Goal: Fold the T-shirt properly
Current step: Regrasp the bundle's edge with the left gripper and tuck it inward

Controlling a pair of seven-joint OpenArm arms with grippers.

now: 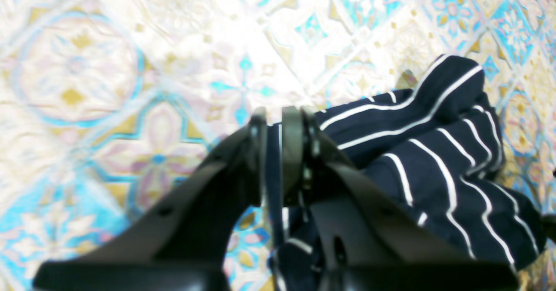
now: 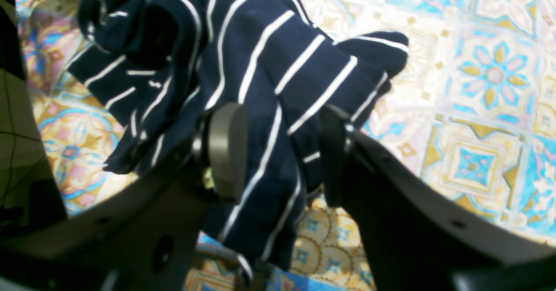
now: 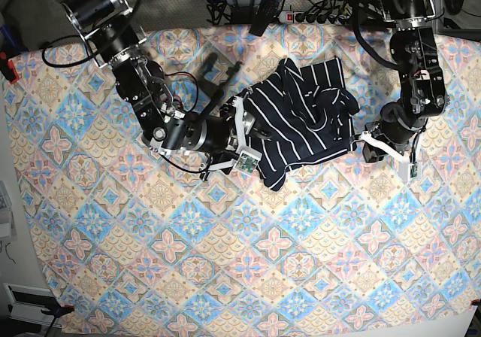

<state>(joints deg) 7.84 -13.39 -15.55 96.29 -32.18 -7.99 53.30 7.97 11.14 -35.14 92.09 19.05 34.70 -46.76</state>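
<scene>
The T-shirt (image 3: 301,119), dark navy with thin white stripes, lies bunched and crumpled on the patterned cloth at the back middle. My right gripper (image 3: 242,138) is at its left edge. In the right wrist view the part-open fingers of that gripper (image 2: 280,143) are empty, and fabric lies on the table below them. My left gripper (image 3: 368,143) is at the shirt's right edge. In the left wrist view this gripper (image 1: 276,119) stands nearly closed, holding nothing.
The pastel tile-patterned cloth (image 3: 225,262) covers the whole table. A power strip (image 3: 301,13) and cables lie at its front left corner. A red clamp (image 3: 7,70) grips the cloth's left edge. The table's edge (image 3: 15,224) runs down the left side.
</scene>
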